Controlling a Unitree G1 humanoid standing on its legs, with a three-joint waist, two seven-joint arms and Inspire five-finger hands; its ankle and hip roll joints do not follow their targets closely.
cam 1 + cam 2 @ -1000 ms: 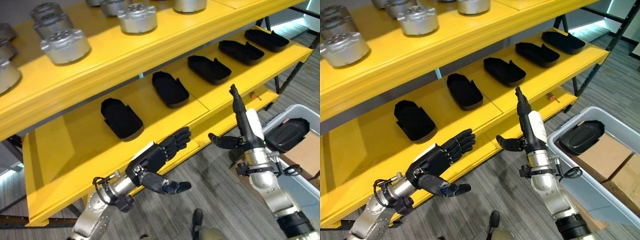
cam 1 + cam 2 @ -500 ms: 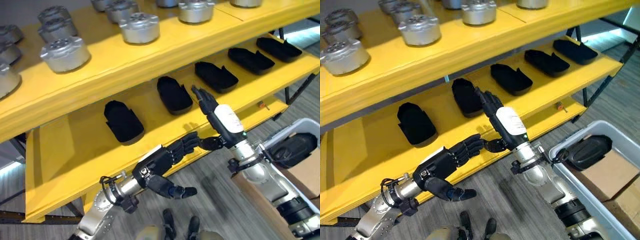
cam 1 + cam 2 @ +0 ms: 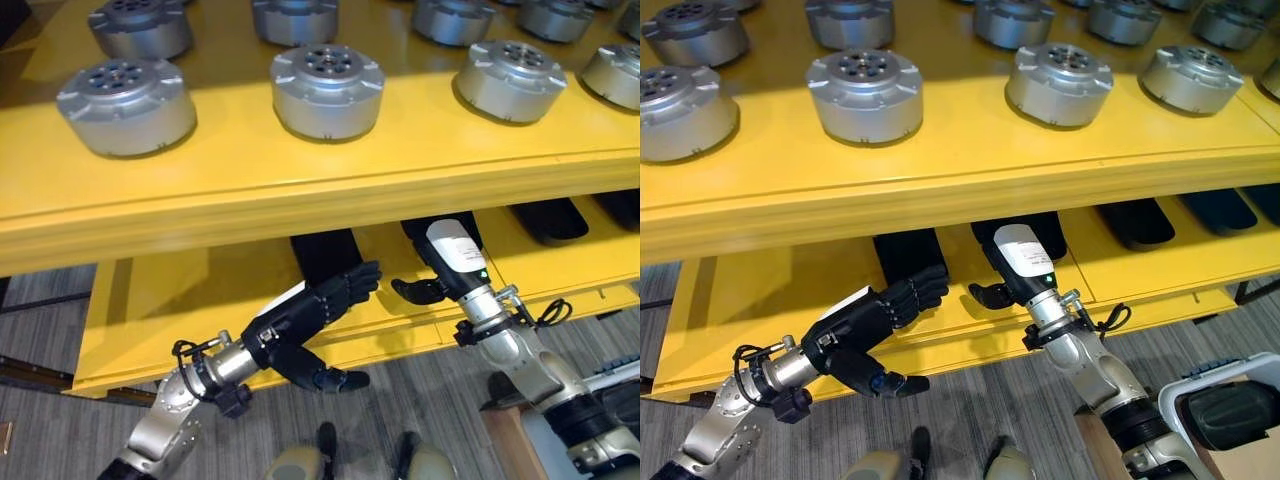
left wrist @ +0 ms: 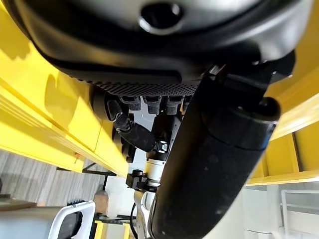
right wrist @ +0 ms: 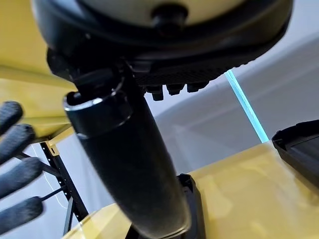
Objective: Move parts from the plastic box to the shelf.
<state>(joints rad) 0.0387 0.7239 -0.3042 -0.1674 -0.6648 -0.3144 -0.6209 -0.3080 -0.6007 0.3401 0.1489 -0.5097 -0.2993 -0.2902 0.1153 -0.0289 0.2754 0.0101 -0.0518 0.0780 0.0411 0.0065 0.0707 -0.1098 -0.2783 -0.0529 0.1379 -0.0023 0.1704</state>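
Observation:
Black moulded parts lie in a row on the lower yellow shelf (image 3: pixel 170 300); one (image 3: pixel 325 255) is just beyond my left hand, others (image 3: pixel 1140 222) lie further right. My right hand (image 3: pixel 455 262) reaches in under the upper shelf (image 3: pixel 300 190), above a black part (image 3: pixel 1045 232), with straight fingers and nothing held. My left hand (image 3: pixel 300 318) hovers open and empty at the lower shelf's front edge. Another black part (image 3: pixel 1230 415) lies in the grey plastic box (image 3: pixel 1200 375) on the floor at the lower right.
Several silver round parts (image 3: pixel 327 88) stand on the upper shelf, whose front edge overhangs the lower one. Bare yellow shelf shows left of the black parts. Grey plank floor (image 3: pixel 970 410) lies below the shelf.
The camera has swung towards the shelf. My right hand has moved from upright beside the box to reaching in over the lower shelf. The left hand has also moved, and is a little lower.

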